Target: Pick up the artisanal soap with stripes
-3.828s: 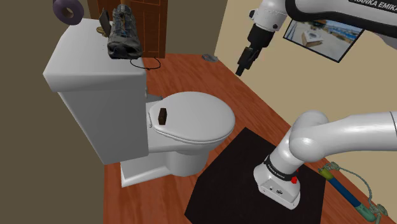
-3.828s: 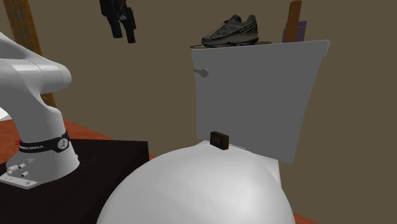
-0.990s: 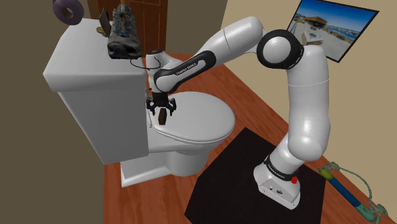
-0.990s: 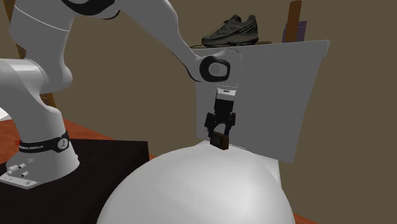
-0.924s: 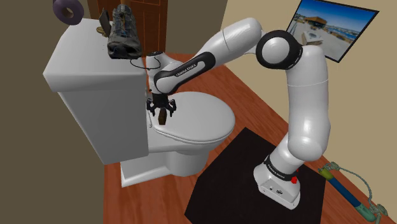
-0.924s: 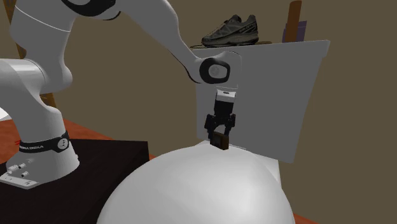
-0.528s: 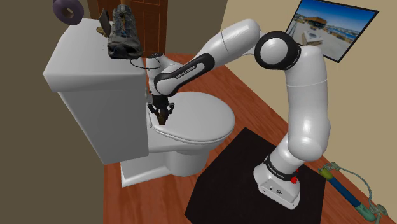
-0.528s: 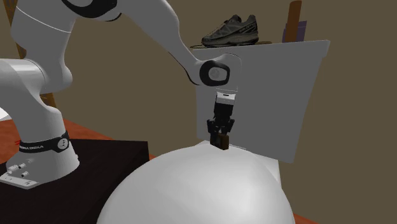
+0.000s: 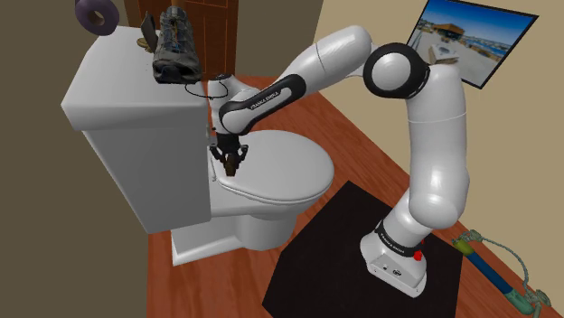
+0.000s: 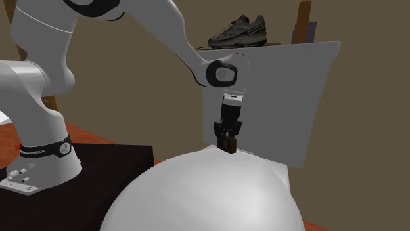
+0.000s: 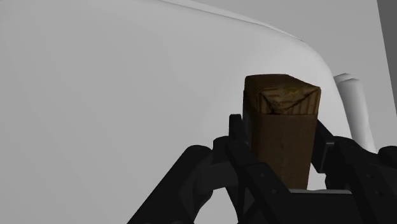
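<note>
The soap point(image 11: 282, 127) is a small brown bar with a folded, faintly streaked end face. It stands upright at the back of the white toilet lid point(image 9: 280, 172), close to the tank point(image 9: 136, 108). My gripper point(image 9: 231, 165) comes straight down on it and is shut on it, one black finger point(image 11: 238, 137) pressing each side. In the second exterior view the gripper point(image 10: 228, 142) clasps the soap point(image 10: 230, 148) right at the lid's surface point(image 10: 197, 197). Whether the bar still touches the lid I cannot tell.
A dark sneaker point(image 9: 174, 45) and a purple ring point(image 9: 97, 14) lie on the tank top, just above and behind my forearm. The black mat point(image 9: 334, 262) under my stand covers the wooden floor beside the toilet. A framed picture point(image 9: 470, 41) hangs on the wall.
The fingers, open around the soap a second ago, have closed onto it. The hand sank slightly toward the lid; the soap has stayed in place.
</note>
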Tool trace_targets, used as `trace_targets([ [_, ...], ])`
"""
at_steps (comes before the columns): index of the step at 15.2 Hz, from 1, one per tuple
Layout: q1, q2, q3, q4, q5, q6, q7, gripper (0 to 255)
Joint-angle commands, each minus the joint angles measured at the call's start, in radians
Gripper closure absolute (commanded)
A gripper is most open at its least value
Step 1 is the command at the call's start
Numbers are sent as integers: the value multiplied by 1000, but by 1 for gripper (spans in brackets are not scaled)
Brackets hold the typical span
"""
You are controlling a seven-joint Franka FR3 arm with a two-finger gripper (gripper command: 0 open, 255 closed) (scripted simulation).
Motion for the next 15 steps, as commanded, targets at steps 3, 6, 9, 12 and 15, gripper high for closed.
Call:
trace_targets([
  [3, -5, -31, 8, 6, 12, -36, -7, 255],
  [6, -9, -56, 14, 11, 22, -65, -14, 255],
  [9, -12, -79, 20, 19, 32, -94, -20, 255],
  [12, -15, -101, 25, 28, 41, -124, -27, 255],
  [15, -16, -109, 27, 32, 44, -136, -29, 255],
])
